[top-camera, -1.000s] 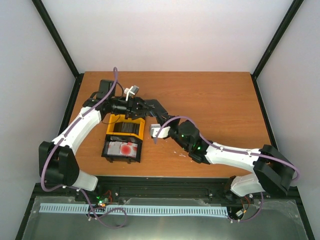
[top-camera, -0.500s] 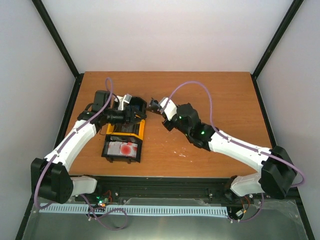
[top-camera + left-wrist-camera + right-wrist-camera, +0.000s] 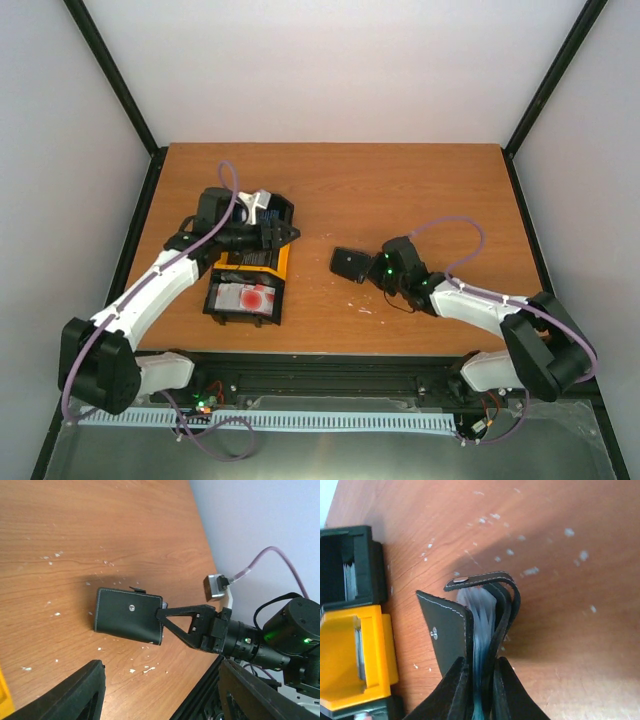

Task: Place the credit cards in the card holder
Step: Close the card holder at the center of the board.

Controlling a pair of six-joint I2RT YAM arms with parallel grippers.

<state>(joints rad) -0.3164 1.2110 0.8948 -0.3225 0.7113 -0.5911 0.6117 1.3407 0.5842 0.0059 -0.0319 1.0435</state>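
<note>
A: Since the earlier frame, the right gripper is coming away from the far bins and down towards mid-bench, bringing the card holder with it. The left gripper is shifting only slightly above the bins.

B: What is each gripper holding?

A: The right gripper is clamping tight on one edge of the card holder, with clear plastic sleeves showing between the covers. The snap tab is hanging unfastened. The left gripper is standing wide apart and carrying nothing. Whether the card holder is resting on the bench or hanging just above it cannot be told.

B: How should the step in hand be done?

A: In my judgement, the right gripper should be keeping the open mouth turned left towards its partner and holding steady, without squeezing the slots shut. The left should be fetching one card at a time.

B: What is lying around it?

A: The red-blotched card is sitting in the near black bin, the yellow bin is standing beyond it, and grey cards are sitting in the far black bin. The bin walls are likely hindering a flat pick.
</note>
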